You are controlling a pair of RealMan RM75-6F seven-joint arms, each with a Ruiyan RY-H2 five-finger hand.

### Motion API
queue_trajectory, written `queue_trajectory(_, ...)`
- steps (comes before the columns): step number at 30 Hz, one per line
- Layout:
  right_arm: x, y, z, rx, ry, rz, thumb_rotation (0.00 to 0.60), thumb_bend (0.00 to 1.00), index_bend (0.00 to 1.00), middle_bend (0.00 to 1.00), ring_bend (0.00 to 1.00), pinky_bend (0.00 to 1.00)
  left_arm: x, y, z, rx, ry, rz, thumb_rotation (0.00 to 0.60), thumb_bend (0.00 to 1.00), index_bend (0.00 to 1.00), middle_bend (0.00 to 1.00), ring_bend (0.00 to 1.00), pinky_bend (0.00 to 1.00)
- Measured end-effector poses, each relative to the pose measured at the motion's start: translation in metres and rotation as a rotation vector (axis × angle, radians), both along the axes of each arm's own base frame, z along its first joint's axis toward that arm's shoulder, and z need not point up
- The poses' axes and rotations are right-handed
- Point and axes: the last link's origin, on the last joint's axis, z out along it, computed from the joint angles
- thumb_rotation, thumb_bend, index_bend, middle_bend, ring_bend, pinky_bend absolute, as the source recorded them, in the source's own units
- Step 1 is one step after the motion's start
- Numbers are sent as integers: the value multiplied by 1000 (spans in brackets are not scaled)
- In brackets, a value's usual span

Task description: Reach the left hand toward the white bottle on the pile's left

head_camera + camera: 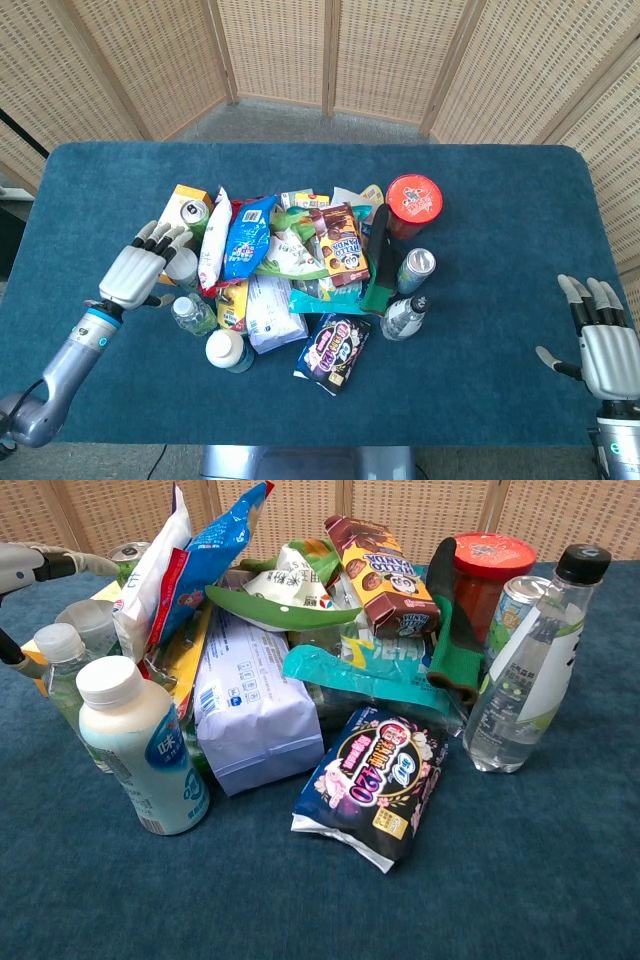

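Nearest the robot, at the pile's front left: white bottle (pixel 226 349) upright on the blue bench (pixel 480 220), blue label, white cap, with a clear bottle (pixel 190 312) just behind it and a dark purple packet (pixel 336 348) to its right. Left hand (pixel 135 273) at the pile's left edge, beside the clear bottle, fingers apart and extended toward the can (pixel 193 212), holding nothing, well short of the white bottle; right hand (pixel 600 345) at the bench's right edge, well apart from the pile, fingers spread, empty. Farther back: red-lidded tub (pixel 413 199) at the pile's far right.
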Motion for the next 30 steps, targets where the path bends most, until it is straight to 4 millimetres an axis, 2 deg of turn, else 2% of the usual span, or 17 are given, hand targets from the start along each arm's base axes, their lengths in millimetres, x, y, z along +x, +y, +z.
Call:
queue_trajectory(5,0,0,-2,6,2,-1,600,0,0,0,0,0,0,4,-9,-10,27,16,600,0,4,0,4,22)
queue_trajectory(7,0,0,-2,8,2,-1,600,0,0,0,0,0,3,5,-13,-16,33,15,600,0,68,84,114,153)
queue_trajectory(9,0,0,-2,6,0,-1,600,0,0,0,0,0,7,7,-18,-17,41,6,600,0,222,318,361,392)
queue_trajectory(10,0,0,-1,4,-2,-1,600,0,0,0,0,0,9,7,-20,-16,44,0,600,0,283,393,435,461)
queue_trajectory(11,0,0,-1,2,-4,-2,600,0,0,0,0,0,11,7,-23,-12,46,-7,600,0,389,509,551,563)
queue_trajectory(12,0,0,0,0,-6,-3,600,0,0,0,0,0,13,7,-25,-8,49,-11,600,0,479,598,639,638)
queue_trajectory(15,-1,0,1,-3,-12,-5,600,0,0,0,0,0,15,8,-27,14,59,-20,600,0,644,760,796,755)
queue_trajectory(17,-1,0,1,-5,-14,-4,600,0,0,0,0,0,14,8,-26,32,62,-20,600,0,683,799,834,775)
queue_trajectory(22,-1,0,1,-3,-13,-3,600,0,0,0,0,0,15,9,-15,69,43,-20,600,0,691,807,841,779)
queue_trajectory(30,0,0,1,-5,-15,-5,600,0,0,0,0,0,41,7,17,112,-89,-50,600,0,693,810,843,780)
